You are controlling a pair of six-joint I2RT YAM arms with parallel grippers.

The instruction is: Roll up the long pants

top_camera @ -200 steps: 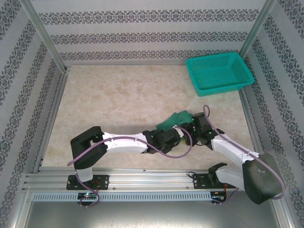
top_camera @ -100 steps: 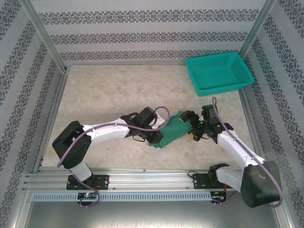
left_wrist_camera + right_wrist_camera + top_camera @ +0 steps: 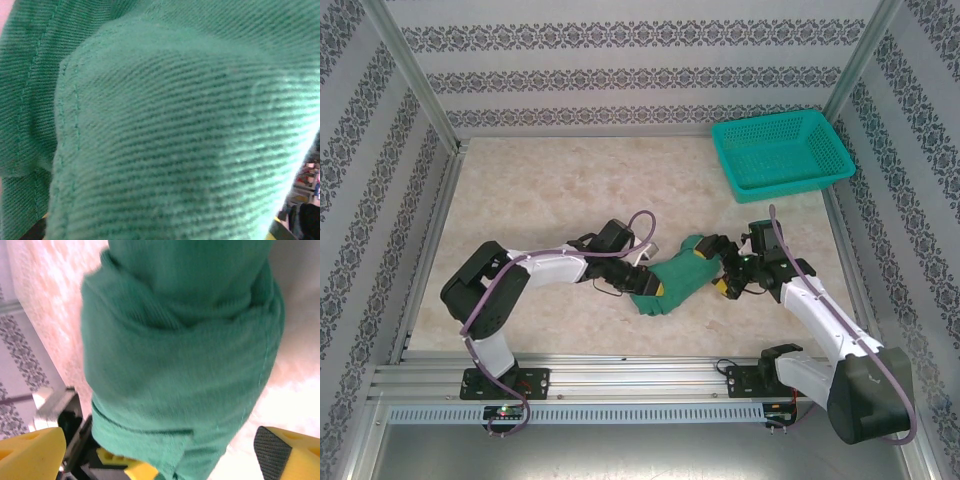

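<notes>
Half a second on, the left arm [image 3: 535, 268] has drawn its elbow up and in toward the middle, and the right arm [image 3: 820, 315] has barely changed its reach; the green bundle between them has hardly shifted. The pale marbled counter [image 3: 550, 190] carries everything. A teal mesh basket [image 3: 782, 152] sits in its far right corner, well apart from the cloth. The long pants [image 3: 680, 275] lie as a compact green roll right of the counter's middle, nearer the near edge than the far one. Their long axis runs on a diagonal, from near-left to far-right, with the far-right end pointing roughly toward the basket. The left hand [image 3: 645, 285] is against the near-left end of the roll, and the right hand [image 3: 728, 272] is at the far-right end. In the left wrist view the twill weave and a stitched seam [image 3: 75, 125] press close to the lens and cover the fingers, so I cannot tell whether that hand is spread or closed. In the right wrist view the yellow fingers [image 3: 287, 452] stand spread wide with the roll between them, and a strip of bare counter shows between the dark pad and the cloth.
</notes>
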